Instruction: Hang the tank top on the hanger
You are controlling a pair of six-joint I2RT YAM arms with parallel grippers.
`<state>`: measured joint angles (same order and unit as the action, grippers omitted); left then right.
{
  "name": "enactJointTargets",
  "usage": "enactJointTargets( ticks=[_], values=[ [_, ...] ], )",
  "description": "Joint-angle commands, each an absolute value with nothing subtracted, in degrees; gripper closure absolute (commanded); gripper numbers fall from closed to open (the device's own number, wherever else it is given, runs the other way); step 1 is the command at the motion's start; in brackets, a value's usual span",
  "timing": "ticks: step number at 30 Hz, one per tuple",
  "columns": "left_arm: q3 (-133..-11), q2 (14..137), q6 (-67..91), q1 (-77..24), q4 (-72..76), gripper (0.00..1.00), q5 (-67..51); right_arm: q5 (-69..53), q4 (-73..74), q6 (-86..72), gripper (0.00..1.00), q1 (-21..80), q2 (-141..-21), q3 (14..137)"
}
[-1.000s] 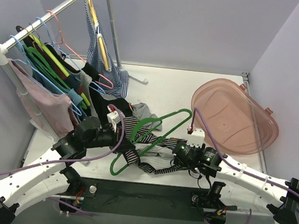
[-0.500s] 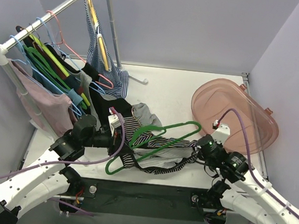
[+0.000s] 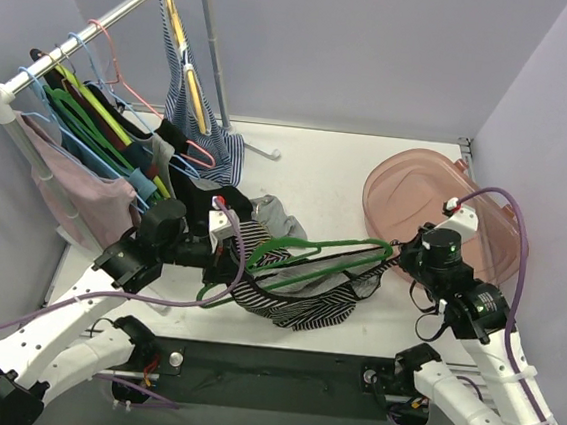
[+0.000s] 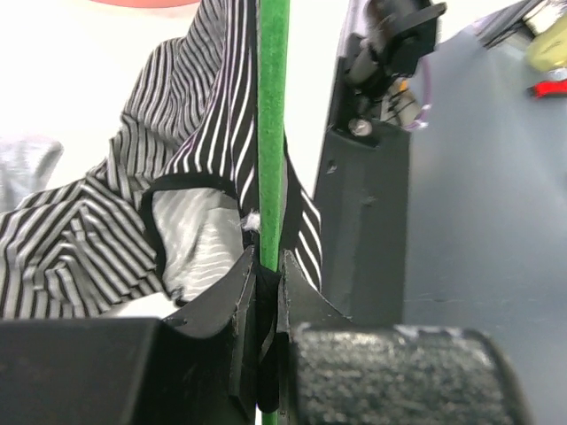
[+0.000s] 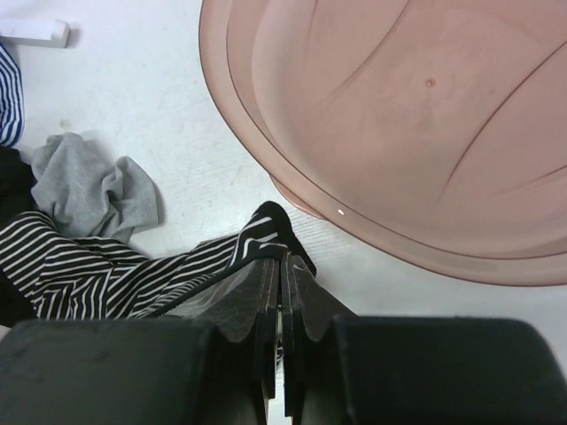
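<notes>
A white worktop (image 3: 318, 166) carries a translucent pink tub (image 3: 415, 200). Just left of the tub, the striped tank top (image 3: 300, 300) sags, stretched between two robot arms, with the green hanger (image 4: 271, 106) running lengthwise along its upper edge. The left pincer (image 4: 263, 266), well left of the tub, is clamped tight on the hanger's bar, and the right pincer (image 5: 279, 261), just beside the tub's near rim, is pinched closed on the top's dark-edged end.

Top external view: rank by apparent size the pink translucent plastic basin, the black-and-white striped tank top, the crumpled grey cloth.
1. Pink translucent plastic basin.
2. Black-and-white striped tank top, bunched up.
3. Crumpled grey cloth, partly hidden.
</notes>
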<state>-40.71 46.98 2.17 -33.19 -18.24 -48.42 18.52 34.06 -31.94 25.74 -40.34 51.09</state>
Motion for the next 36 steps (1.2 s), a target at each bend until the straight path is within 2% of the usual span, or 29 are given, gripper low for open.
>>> enactJointTargets(
  ticks=[1,5,9,14,21,25,28,29,30,32,33,34,35,36],
  values=[
    [-46.31,50.00,-6.67,-32.52,-28.64,1.00,-43.79,18.73,33.13,-27.16,1.00,22.68,-41.66,55.19],
    [-48.42,52.29,-8.87,-32.52,-30.93,1.00,-40.27,15.48,33.05,-25.85,1.00,22.67,-41.75,56.16],
    [-50.18,54.14,-10.10,-32.61,-31.99,1.00,-37.97,7.32,32.17,-21.64,1.00,22.68,-40.79,56.69],
    [-51.85,56.51,-12.39,-33.66,-32.87,1.00,-41.13,2.21,31.03,-18.73,1.00,22.59,-41.48,59.31],
    [-54.05,60.11,-13.71,-39.19,-33.67,1.00,-41.58,-8.25,28.39,-18.72,1.00,23.64,-48.41,65.03],
    [-54.58,60.64,-12.05,-40.34,-31.47,1.00,-38.86,-11.43,26.98,-18.03,1.00,28.99,-50.88,67.58],
    [-55.11,60.21,-11.08,-40.25,-29.54,1.00,-37.18,-8.18,28.20,-16.53,1.00,36.90,-51.85,69.69],
    [-55.54,60.03,-10.99,-40.34,-29.36,1.00,-36.92,-7.04,29.00,-16.00,0.98,38.22,-52.03,70.13],
    [-55.98,59.94,-10.90,-40.34,-29.27,1.00,-36.74,-7.03,30.13,-15.74,0.90,38.84,-52.29,70.66],
    [-57.30,59.77,-11.16,-40.43,-30.23,1.00,-36.56,-6.24,33.74,-14.51,0.83,38.94,-52.03,72.24],
    [-57.74,59.42,-11.86,-40.34,-30.84,1.00,-36.48,-4.50,34.71,-13.98,0.68,38.94,-51.60,72.51],
    [-58.79,59.24,-12.39,-40.43,-31.55,1.00,-36.65,-3.61,36.46,-13.19,0.62,38.94,-51.16,73.47],
    [-59.15,59.06,-12.74,-40.34,-32.77,1.00,-37.26,-2.73,37.26,-11.36,0.52,38.94,-50.37,74.17],
    [-59.67,58.63,-13.53,-40.43,-33.39,1.00,-38.05,-2.46,38.14,-10.03,0.49,38.94,-50.19,74.96]
  ],
)
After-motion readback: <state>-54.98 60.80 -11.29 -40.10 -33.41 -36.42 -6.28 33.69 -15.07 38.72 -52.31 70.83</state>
